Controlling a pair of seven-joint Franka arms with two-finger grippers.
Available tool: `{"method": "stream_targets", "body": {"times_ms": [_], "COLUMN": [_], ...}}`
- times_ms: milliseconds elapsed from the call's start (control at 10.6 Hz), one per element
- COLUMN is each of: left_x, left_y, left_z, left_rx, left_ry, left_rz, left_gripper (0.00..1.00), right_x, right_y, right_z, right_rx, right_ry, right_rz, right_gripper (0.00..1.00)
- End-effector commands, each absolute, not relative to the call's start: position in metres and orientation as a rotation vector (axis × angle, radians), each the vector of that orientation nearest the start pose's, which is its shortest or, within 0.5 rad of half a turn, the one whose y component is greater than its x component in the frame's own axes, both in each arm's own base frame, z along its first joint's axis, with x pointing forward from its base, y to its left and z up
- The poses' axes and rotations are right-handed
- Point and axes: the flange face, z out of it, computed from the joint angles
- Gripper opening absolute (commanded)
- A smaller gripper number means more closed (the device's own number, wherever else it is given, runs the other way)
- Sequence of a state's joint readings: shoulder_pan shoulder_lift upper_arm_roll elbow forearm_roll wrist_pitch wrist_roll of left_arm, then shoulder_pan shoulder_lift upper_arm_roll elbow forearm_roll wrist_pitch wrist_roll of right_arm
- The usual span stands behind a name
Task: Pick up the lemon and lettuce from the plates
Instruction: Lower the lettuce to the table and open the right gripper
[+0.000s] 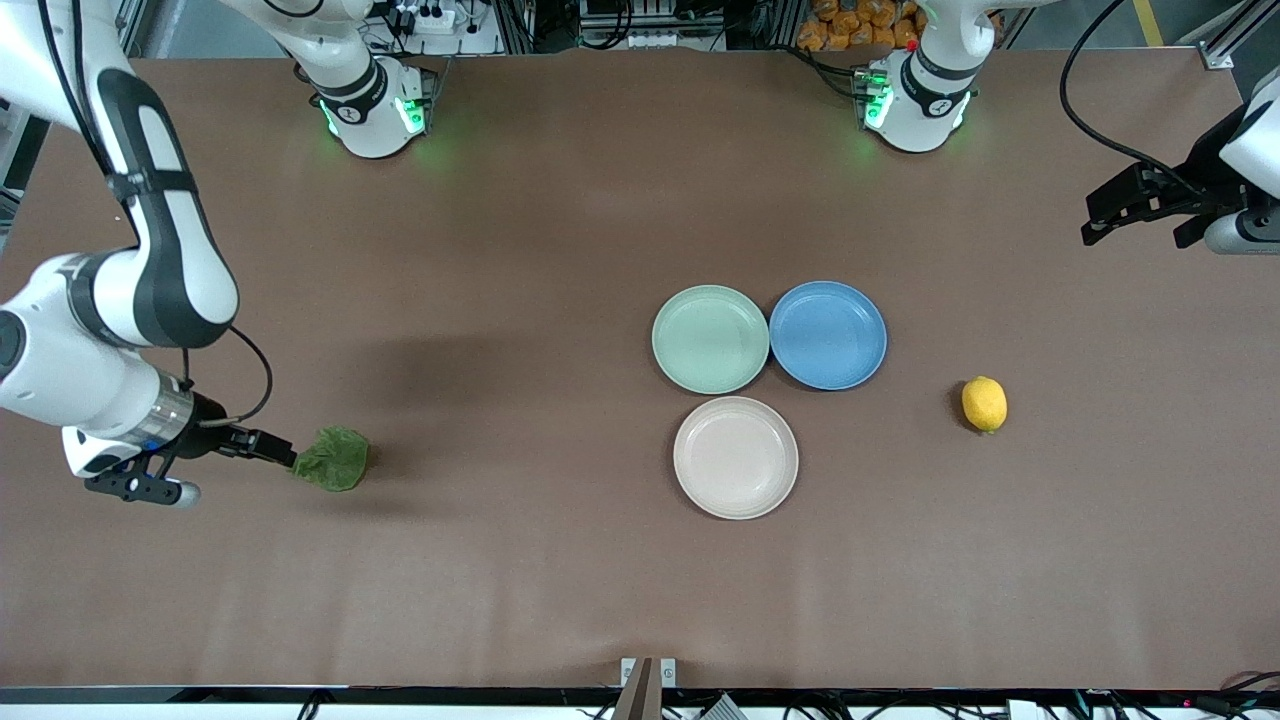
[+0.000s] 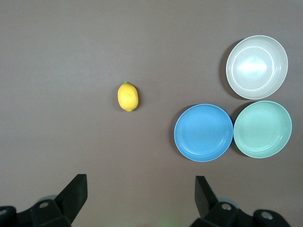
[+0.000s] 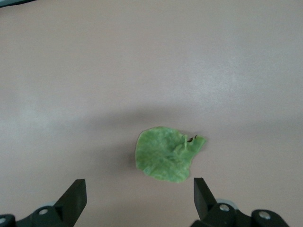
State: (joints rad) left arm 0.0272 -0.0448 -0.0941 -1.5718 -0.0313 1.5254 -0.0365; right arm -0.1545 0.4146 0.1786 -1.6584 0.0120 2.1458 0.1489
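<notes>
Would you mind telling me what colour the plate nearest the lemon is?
Blue. The plate nearest the lemon shows best in the left wrist view.

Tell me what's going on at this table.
Both items are already off the plates. The lettuce lies on the table toward the right arm's end, with the right hand open well above the table. The lemon sits on the table toward the left arm's end, and the left hand hangs open above that end. The mint plate, beige plate and blue plate sit clustered and empty mid-table.
</notes>
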Motion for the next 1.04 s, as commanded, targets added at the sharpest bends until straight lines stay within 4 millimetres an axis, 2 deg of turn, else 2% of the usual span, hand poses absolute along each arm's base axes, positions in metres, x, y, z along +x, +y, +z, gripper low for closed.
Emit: {"method": "stream_targets", "body": {"times_ms": [0, 189, 379, 474, 758, 947], "left_x": [0.534, 0.534, 0.534, 0.534, 0.535, 0.536], "left_y": [-0.035, -0.039, -0.038, -0.037, -0.038, -0.043], "left_z": [0.651, 0.651, 0.651, 0.651, 0.651, 0.649], "left_rx": [-3.141, -3.137, -3.138, -3.137, -3.134, -3.134], "left_ry": [0.085, 0.072, 0.065, 0.065, 0.072, 0.081], "left_rz": [0.003, 0.002, 0.003, 0.002, 0.002, 0.002], "left_gripper": [1.0, 1.0, 1.0, 1.0, 1.0, 1.0], "right_x": [0.657, 0.64, 0.618, 0.609, 0.585, 0.564], "right_y": [0.022, 0.033, 0.041, 0.042, 0.042, 0.038], "right_z": [0.42, 0.464, 0.524, 0.546, 0.59, 0.634], "right_rx": [-3.123, -3.139, -3.149, -3.153, -3.166, -3.177], "right_ry": [0.082, 0.018, -0.001, -0.008, -0.136, -0.141], "right_rz": [-0.108, -0.118, -0.197, -0.234, -0.279, -0.301], "right_gripper": [1.0, 1.0, 1.0, 1.0, 1.0, 1.0]}}
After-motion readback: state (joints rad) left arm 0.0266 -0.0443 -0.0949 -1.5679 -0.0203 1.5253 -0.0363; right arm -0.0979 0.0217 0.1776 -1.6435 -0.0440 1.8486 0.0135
